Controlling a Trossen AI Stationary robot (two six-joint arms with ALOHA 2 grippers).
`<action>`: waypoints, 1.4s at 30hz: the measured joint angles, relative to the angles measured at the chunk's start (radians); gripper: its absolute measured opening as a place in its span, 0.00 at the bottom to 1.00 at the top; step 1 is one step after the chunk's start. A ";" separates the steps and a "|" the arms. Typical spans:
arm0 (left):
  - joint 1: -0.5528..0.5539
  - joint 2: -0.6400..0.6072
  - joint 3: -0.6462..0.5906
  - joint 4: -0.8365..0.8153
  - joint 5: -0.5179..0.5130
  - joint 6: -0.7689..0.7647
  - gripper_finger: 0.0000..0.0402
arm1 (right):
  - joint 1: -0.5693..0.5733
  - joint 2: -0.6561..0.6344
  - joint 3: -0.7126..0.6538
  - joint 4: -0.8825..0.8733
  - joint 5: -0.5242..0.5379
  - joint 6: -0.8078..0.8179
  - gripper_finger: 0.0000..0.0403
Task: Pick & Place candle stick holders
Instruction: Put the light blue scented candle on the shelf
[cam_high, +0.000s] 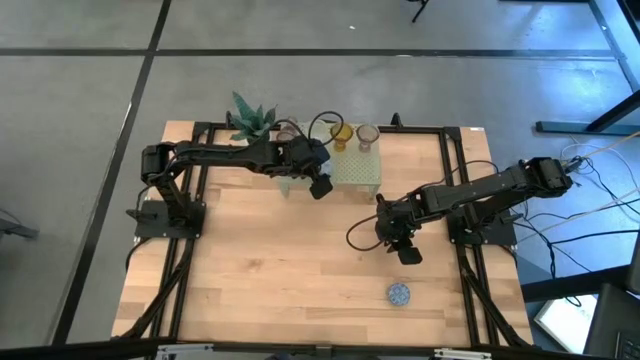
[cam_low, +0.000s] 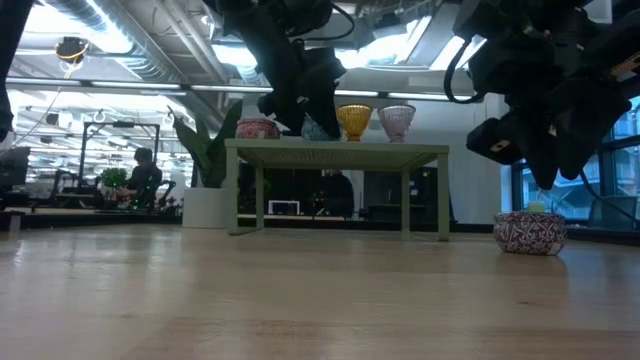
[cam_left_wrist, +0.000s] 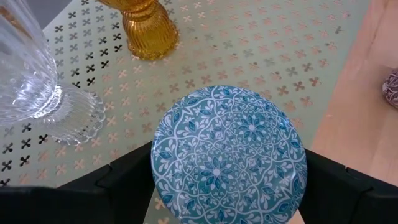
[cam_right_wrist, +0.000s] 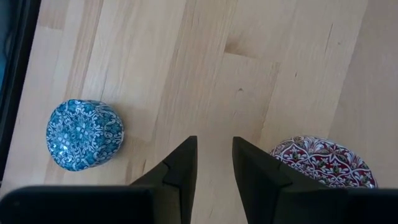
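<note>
A wooden table (cam_high: 300, 260) is seen from above, with a dark arm on each side. The left gripper (cam_high: 318, 183) is held over the pale green stand (cam_high: 360, 170) at the far edge of the table. Between its fingers (cam_left_wrist: 124, 180) a blue holder (cam_left_wrist: 229, 155), patterned with leaves and flowers, is clamped from both sides. Just beyond this gripper, on the stand, an amber holder (cam_left_wrist: 146, 28) and a clear holder (cam_left_wrist: 37, 87) are seen upright and slightly apart from each other. From table height, the amber holder (cam_low: 354, 121) and a pinkish one (cam_low: 396, 122) are seen side by side on the stand top, with a red-patterned holder (cam_low: 257, 128) farther along it and a plant (cam_high: 250, 118) beside the stand.

The right gripper (cam_high: 405, 247) is held above bare wood, well apart from the stand. Its fingers (cam_right_wrist: 180, 168) are slightly apart and nothing is gripped. To one side of it a second blue holder (cam_right_wrist: 84, 134) rests on the table; to the other side a red holder (cam_right_wrist: 326, 160) lies partly in view. From above, a speckled holder (cam_high: 399, 294) is seen on the table near this gripper, toward the front edge.
</note>
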 joint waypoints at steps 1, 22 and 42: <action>0.000 0.000 0.000 0.000 0.000 0.000 0.79 | 0.000 0.000 0.000 0.000 0.000 0.000 0.26; -0.008 0.000 0.000 0.000 0.010 0.057 0.79 | 0.000 0.000 0.000 0.001 0.000 0.000 0.26; -0.013 0.000 0.001 0.000 -0.025 0.085 0.86 | 0.000 0.000 0.000 0.001 0.000 0.000 0.26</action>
